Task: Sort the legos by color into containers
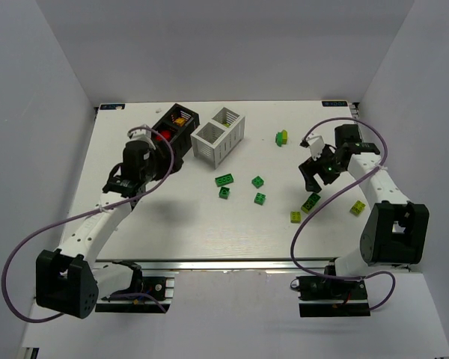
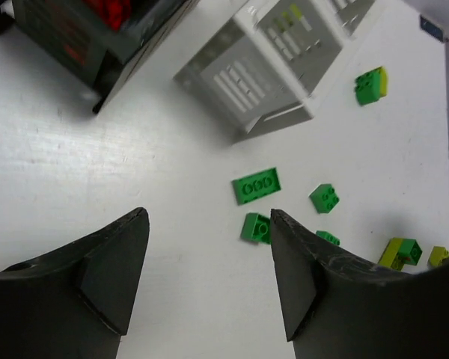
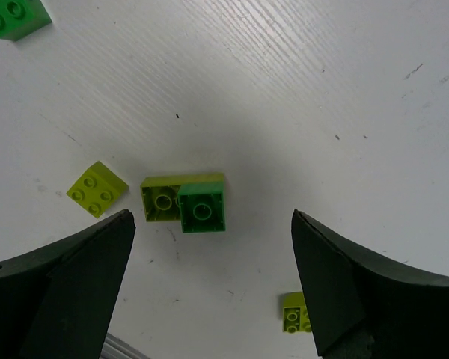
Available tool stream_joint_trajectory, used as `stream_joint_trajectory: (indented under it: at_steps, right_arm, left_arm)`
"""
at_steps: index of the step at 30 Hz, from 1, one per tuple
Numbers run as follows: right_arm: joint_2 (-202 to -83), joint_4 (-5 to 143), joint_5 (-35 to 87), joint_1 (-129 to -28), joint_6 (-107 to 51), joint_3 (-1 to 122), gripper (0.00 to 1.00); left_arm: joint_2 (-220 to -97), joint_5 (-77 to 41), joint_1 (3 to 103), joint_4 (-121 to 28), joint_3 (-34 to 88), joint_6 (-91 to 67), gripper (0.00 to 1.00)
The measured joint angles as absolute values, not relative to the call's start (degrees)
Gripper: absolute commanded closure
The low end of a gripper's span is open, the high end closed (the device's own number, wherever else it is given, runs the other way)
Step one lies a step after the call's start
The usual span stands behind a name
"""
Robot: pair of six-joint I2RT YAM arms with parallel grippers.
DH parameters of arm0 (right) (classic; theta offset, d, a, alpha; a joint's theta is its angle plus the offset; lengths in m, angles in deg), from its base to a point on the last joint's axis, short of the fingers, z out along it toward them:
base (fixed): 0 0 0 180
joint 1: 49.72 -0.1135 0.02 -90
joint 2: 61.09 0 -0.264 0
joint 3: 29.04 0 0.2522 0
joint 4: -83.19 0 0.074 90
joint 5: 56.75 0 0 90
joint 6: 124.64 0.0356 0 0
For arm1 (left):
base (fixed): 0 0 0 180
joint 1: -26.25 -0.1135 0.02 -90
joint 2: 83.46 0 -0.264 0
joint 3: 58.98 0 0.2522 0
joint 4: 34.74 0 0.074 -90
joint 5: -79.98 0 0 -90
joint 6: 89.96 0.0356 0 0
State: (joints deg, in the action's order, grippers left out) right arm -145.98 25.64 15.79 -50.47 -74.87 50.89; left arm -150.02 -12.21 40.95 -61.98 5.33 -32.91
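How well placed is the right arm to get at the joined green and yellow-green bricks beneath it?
Probably well placed, yes. The right pincer hangs open directly above the joined bricks, with nothing covering them. The single yellow-green brick lies apart, out of the way.
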Motion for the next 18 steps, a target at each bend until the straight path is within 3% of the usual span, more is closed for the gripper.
stream_joint_trajectory:
  at_steps: [18]
  right_arm:
    - [-155.77,23.28,17.26,-50.47,-79.72,50.1,0.3]
  left_arm:
    - [-150.37,-15.45,40.95,-58.5,-1.34,-38.26,0.24]
